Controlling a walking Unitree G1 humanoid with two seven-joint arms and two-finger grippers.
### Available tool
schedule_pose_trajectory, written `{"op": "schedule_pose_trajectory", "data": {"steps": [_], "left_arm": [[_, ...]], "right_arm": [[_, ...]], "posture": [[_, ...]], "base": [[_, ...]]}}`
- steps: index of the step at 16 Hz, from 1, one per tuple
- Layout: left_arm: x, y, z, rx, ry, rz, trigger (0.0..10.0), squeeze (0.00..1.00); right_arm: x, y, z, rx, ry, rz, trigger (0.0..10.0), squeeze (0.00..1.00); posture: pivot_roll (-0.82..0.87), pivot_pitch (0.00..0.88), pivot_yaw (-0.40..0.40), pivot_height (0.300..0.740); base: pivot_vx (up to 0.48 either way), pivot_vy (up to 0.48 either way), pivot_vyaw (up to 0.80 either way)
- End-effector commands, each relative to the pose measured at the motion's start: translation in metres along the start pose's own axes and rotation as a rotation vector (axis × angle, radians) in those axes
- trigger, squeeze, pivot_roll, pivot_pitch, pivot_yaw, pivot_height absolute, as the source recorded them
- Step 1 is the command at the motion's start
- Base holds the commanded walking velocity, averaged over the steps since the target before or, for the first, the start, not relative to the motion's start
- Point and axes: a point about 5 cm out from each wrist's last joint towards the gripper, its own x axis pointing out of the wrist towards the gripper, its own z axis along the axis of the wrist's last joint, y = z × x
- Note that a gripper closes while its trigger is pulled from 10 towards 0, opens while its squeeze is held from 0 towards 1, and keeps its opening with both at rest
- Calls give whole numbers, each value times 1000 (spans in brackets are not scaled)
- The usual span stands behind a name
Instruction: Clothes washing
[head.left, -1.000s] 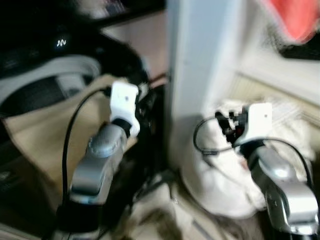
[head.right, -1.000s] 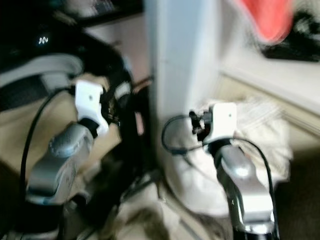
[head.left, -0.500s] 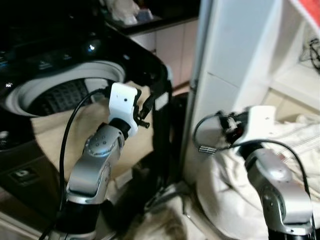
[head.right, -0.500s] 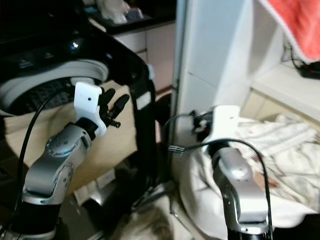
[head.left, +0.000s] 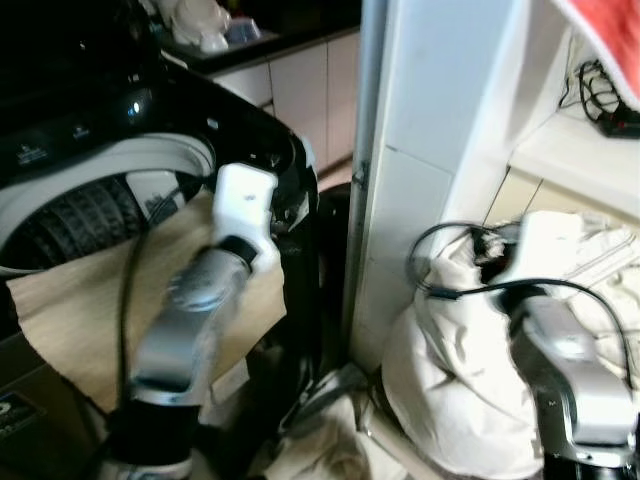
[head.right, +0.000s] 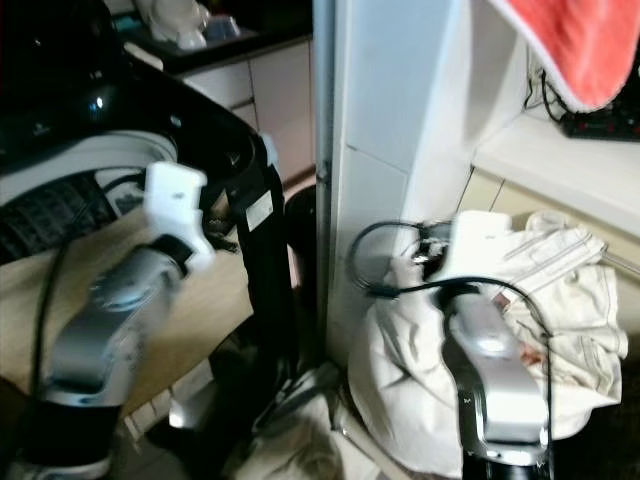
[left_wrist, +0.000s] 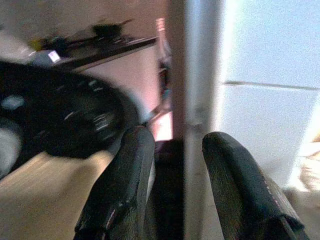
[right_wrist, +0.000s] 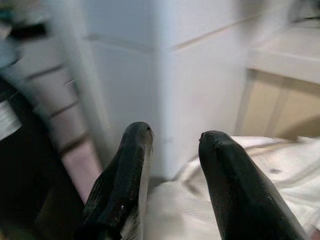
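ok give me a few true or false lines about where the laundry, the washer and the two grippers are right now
1. The washing machine stands to the robot's left of the white cabinet. True.
2. The right gripper is shut on the white laundry. False: its fingers are open and hold nothing, with the pile just beyond them.
3. A beige cloth hangs over the washer's front edge. True.
4. The left gripper holds a garment. False: its fingers are open and empty, pointing toward the gap between washer and cabinet.
5. The red towel lies on the floor. False: it hangs at the top right, above the shelf.
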Motion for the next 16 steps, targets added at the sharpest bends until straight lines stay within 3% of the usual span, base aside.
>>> {"op": "schedule_pose_trajectory", "data": {"steps": [1,3,7,9,11,12,14,16], "left_arm": [[-2,5,-2,-4,9,21,10000,0],[-5,4,-3,18,2,-7,10000,0],[-10,-4,-4,-3,13,-173,10000,0],[-25,-25,-7,-70,101,-504,10000,0],[-33,-32,-8,-51,119,-661,10000,0],[-34,-33,-8,-43,127,-690,10000,0],[-40,-39,-13,-42,214,-831,10000,0],[-44,-42,-15,-38,255,-897,10000,0]], "right_arm": [[2,1,-4,-30,51,45,10000,0],[3,-15,-17,-58,168,-17,10000,1000],[11,-46,-20,-138,259,-67,10000,1000],[8,-58,-27,-222,366,-5,10000,1000],[8,-70,-34,-313,459,37,10000,1000],[8,-71,-36,-314,475,58,10000,1000],[13,-77,-39,-371,534,146,10000,1000],[10,-78,-43,-435,587,235,10000,1000]], "posture": [[-67,0,35,740],[-61,0,21,740],[-66,0,16,740],[-60,0,10,740],[-66,0,20,740],[-66,0,20,740],[-67,0,22,740],[-69,0,27,740]], "base": [[0,0,0],[0,0,0],[0,0,0],[0,0,0],[0,0,0],[0,0,0],[0,0,0],[0,0,0]]}}
